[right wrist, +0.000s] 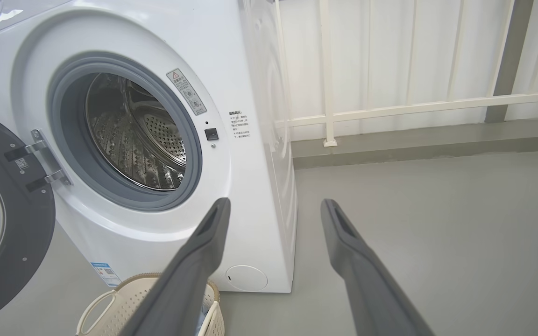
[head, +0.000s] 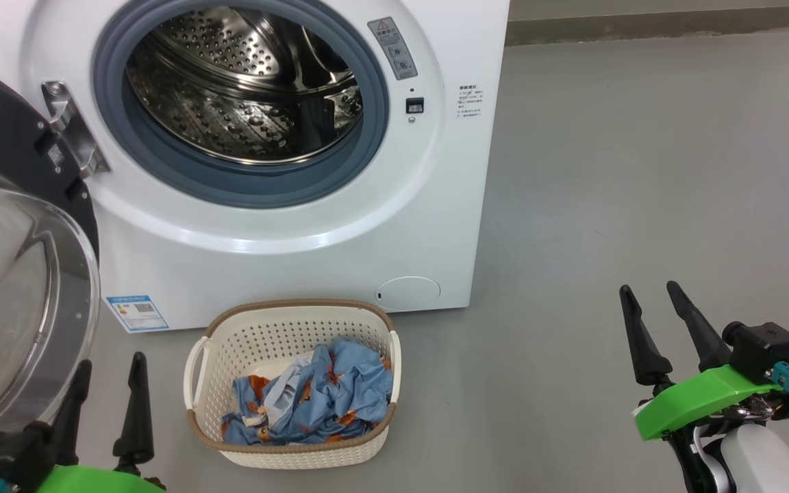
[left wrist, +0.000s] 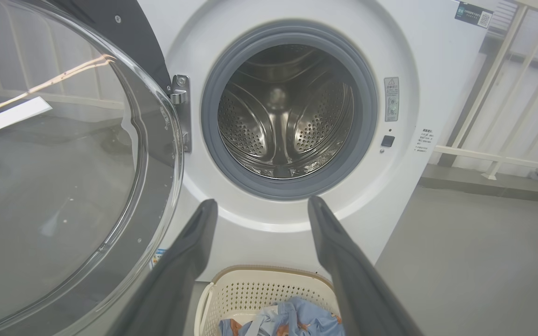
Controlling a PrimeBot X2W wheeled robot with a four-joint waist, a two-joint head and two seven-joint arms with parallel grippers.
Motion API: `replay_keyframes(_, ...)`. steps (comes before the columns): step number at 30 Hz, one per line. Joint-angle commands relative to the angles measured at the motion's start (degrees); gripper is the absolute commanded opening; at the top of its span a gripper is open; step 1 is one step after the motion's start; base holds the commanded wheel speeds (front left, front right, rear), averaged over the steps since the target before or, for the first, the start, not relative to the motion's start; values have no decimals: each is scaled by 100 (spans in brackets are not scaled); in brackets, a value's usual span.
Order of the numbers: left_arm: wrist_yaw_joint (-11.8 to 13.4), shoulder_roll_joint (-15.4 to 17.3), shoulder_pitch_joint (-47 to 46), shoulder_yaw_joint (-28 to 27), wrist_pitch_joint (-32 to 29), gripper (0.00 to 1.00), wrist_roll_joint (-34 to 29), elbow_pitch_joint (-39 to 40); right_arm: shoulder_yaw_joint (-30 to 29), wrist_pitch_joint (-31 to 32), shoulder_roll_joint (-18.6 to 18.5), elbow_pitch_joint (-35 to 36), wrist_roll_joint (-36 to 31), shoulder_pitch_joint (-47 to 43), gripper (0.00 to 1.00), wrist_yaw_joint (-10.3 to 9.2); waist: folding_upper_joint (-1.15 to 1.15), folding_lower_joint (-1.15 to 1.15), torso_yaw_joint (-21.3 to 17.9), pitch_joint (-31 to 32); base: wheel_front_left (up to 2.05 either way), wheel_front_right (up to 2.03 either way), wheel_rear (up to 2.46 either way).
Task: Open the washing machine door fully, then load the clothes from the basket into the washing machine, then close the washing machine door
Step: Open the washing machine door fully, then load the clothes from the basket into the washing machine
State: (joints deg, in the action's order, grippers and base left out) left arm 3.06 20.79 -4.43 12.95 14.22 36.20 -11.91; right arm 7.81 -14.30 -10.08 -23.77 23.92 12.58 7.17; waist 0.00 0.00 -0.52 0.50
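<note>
The washing machine (head: 435,205) fills the top left of the head view, its steel drum (head: 244,89) bare inside the grey gasket. The washing machine door (head: 18,287) is swung wide to the left on its metal hinge (head: 76,130), glass bowl bulging toward me. On the floor before the machine stands the cream basket (head: 292,329) with the blue bear-print clothes (head: 319,397) bundled in it. My left gripper (head: 110,366) is open, just left of the basket and beside the door glass. My right gripper (head: 649,291) is open over bare floor, well right of the basket.
Grey floor (head: 641,171) stretches to the right of the machine. A white railing (right wrist: 390,109) and a low kerb (right wrist: 414,144) run behind it. The open door (left wrist: 63,163) takes up the room on the left, close to my left arm.
</note>
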Motion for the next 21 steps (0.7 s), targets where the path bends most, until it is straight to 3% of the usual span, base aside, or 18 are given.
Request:
replay_keyframes(1,-9,154,-257,-245,77,100,-55,86,121,-70,-31,128,-88,198,100,32,0,0,-1,0,0,0,0)
replay_keyframes(9,-60,123,-273,-291,77,100,-48,77,149,-70,-34,131,-91,197,100,32,0,0,8,-12,30,-30,0)
replay_keyframes(21,-80,96,-276,-335,78,100,-66,50,171,-70,-29,114,-65,198,100,32,0,0,16,-27,109,-109,0)
